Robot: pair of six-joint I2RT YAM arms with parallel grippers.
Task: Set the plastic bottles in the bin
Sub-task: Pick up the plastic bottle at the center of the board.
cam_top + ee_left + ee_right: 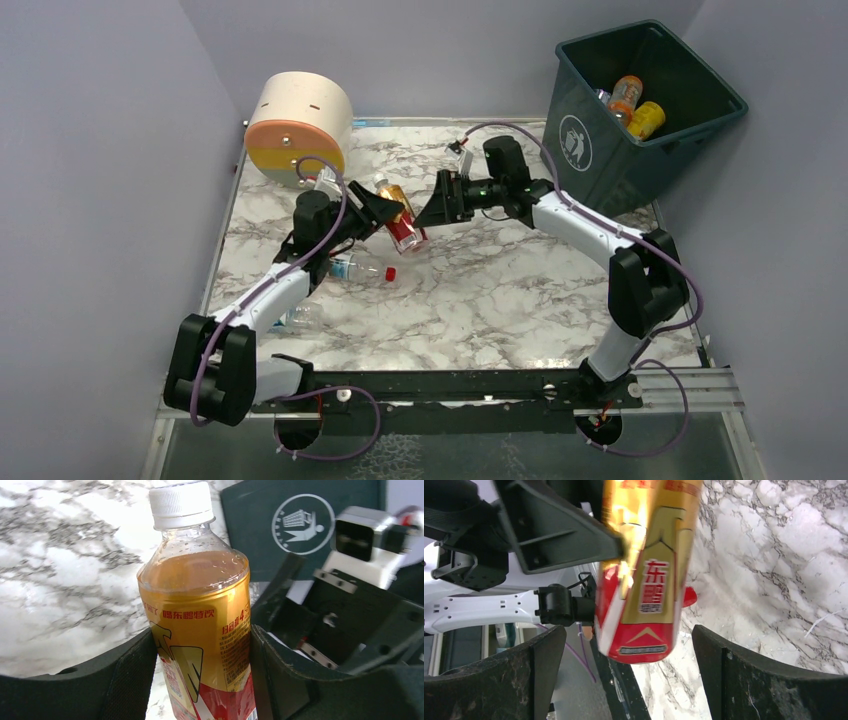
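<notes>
**Amber bottle clamped in the left fingers, right fingers spread wide at its base**

Black and padded, the left fingers [383, 210] are clenched on the amber bottle [200, 605], pressing its gold and red label from both sides. The white cap and the amber drink stand clear above the pads, and the bottle is lifted off the marble counter [480, 300] at a tilt. The right fingers [432, 207] face them from the other side and are fully released. In the right wrist view the bottle's red base end hangs between the two spread pads, with a gap on either side and no contact.

Just below the left fingers, on the side toward the arm bases, a red-capped bottle [362, 270] lies flat on the counter. Farther back along the left arm lies a clear bottle [300, 318], partly hidden by the arm. Behind the left fingers, the cream cylinder [300, 125] lies tipped near the counter's far left corner.

Beyond the right fingers and well apart from them, the dark teal bin [600, 150] stands at the far right corner with its white round logo turned toward the arms. Inside it lie an orange bottle [626, 95] and a yellow bottle [647, 120].
</notes>
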